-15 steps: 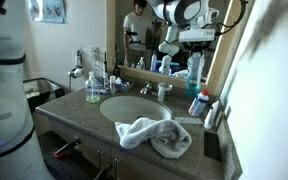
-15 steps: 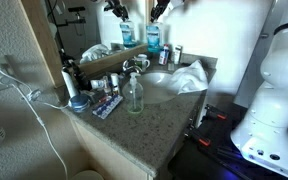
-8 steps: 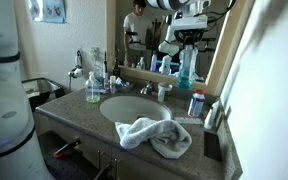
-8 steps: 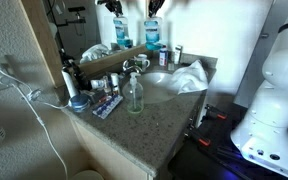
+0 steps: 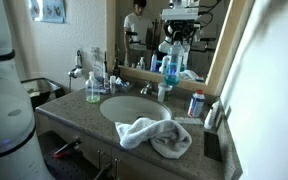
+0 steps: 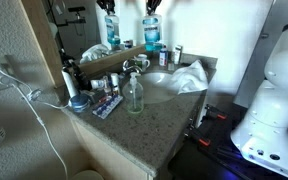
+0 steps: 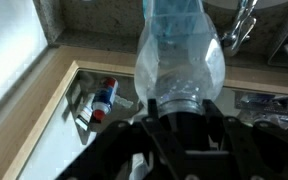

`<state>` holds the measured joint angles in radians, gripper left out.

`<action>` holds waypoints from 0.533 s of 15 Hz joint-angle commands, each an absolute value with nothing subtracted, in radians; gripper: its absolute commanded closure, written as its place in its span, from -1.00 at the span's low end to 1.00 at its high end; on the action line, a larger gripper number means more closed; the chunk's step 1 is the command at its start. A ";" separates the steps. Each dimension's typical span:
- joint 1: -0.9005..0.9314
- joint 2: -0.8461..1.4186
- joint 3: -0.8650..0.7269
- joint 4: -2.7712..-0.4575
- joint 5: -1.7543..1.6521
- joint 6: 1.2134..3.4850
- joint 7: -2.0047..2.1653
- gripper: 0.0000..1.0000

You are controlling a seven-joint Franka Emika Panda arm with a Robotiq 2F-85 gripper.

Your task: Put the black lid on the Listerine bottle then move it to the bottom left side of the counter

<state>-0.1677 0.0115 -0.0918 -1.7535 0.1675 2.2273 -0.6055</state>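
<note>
The Listerine bottle [image 5: 171, 66] is large and clear with blue-teal liquid. It hangs in the air above the back of the counter [image 5: 84, 118], in front of the mirror, and also shows in an exterior view [image 6: 152, 33]. My gripper [image 5: 178, 42] is shut on its top from above. In the wrist view the bottle [image 7: 180, 45] fills the middle, and the jaws [image 7: 181, 100] clamp its top. The speckled counter [image 6: 156, 122] lies below.
An oval white sink [image 5: 134, 107] with a faucet [image 5: 147, 89] is set in the counter. A crumpled white towel [image 5: 154, 136] lies at its front. A green soap bottle [image 5: 93, 88] stands beside the basin. A small blue can [image 5: 196, 103] stands near the wall.
The gripper has carried the Listerine bottle sideways along the mirror, away from the small blue can and towards the faucet. It stays held in the air.
</note>
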 commanded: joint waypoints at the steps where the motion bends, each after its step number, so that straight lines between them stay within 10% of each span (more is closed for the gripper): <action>1: -0.134 -0.050 -0.091 -1.775 0.165 2.159 -0.637 0.55; 8: -0.067 -0.069 -0.076 -1.766 0.211 2.090 -0.783 0.55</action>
<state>-0.0849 -0.0338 -0.0833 -1.7535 0.1829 2.1165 -0.7115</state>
